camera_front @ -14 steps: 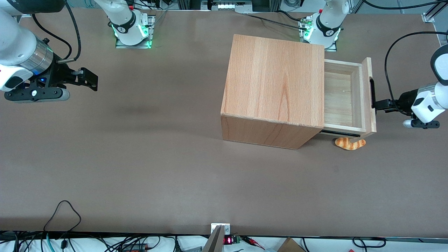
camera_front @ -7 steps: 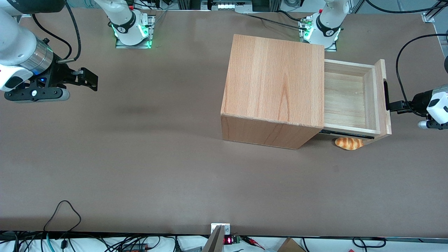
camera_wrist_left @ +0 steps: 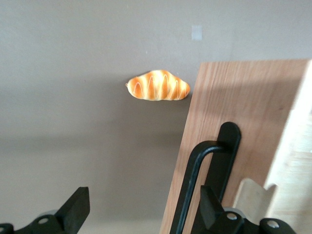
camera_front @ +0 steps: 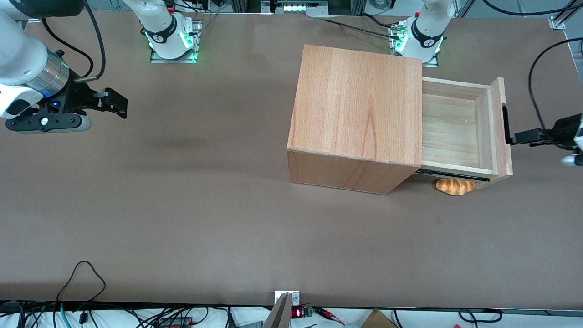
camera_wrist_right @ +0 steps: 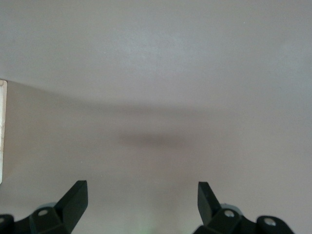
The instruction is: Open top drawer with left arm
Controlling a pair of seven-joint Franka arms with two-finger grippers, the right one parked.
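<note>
The top drawer [camera_front: 455,130] is seen pulled out; the gripper [camera_wrist_left: 141,214] is spread wide, one finger [camera_wrist_left: 210,207] against the black handle [camera_wrist_left: 202,180], nothing clamped.

One wooden cabinet [camera_front: 355,118], one top drawer [camera_front: 455,132] with one black handle [camera_wrist_left: 195,185], one bread roll [camera_front: 454,186], one left-arm gripper [camera_front: 524,137].
</note>
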